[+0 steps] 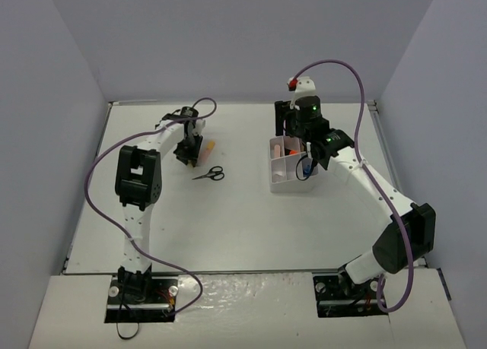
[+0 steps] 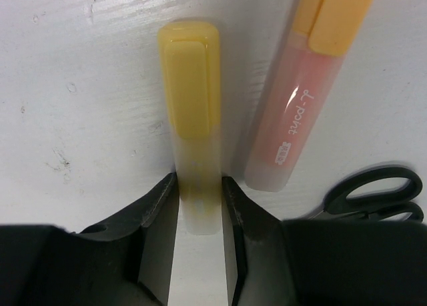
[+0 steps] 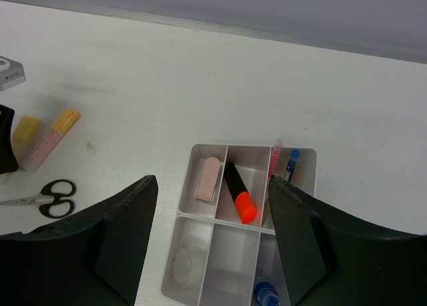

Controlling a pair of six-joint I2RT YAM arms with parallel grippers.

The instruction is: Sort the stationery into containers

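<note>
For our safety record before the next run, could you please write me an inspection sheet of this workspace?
Surface: white table, a few small marks, nothing spilled.
Job's things: yellow highlighter, pink highlighter and scissors lie on the table; the tray holds an eraser, orange-capped marker, tape ring, blue-capped bottle and pens.
Clutter: nothing seen.
Tools: left tool closed on the yellow highlighter, which lies on the table; right tool open, empty, above the tray.
Cables: a purple cable loops along each arm; neither touches the stationery.
Surroundings: plain walls on three sides.
</note>
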